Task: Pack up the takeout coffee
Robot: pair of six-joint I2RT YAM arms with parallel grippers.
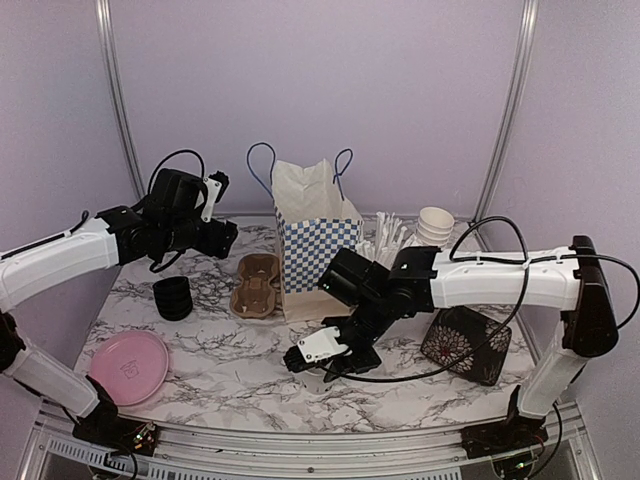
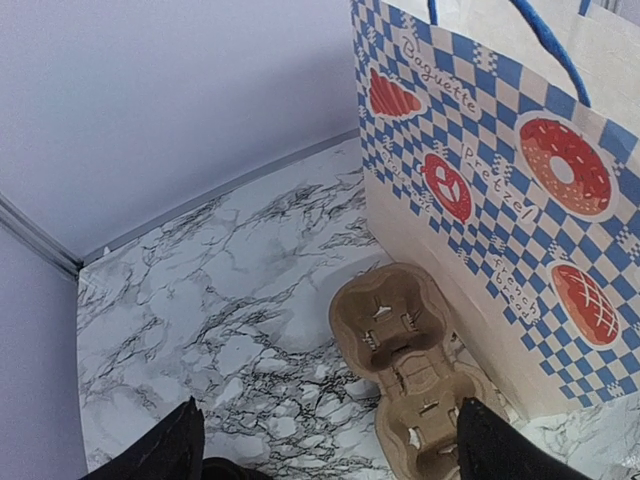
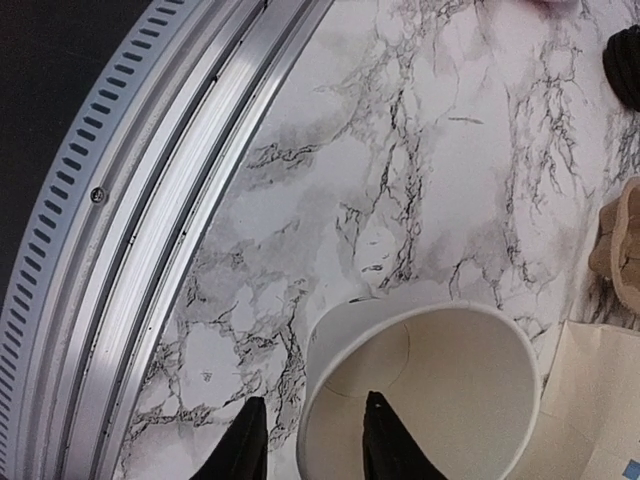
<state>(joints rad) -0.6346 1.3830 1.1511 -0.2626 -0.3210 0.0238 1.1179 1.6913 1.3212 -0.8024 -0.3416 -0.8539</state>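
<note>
The right gripper, slightly parted, straddles the white cup at its rim, unclamped; left gripper gapes wide, empty

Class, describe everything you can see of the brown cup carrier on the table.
The cup carrier is brown moulded pulp, matte and fibrous-looking. Two round wells show, joined by a narrower waist, each with small slotted tabs inside; both are empty. It lies flat on the marble table, close beside the base of the checked paper bag; whether they touch cannot be told.
</note>
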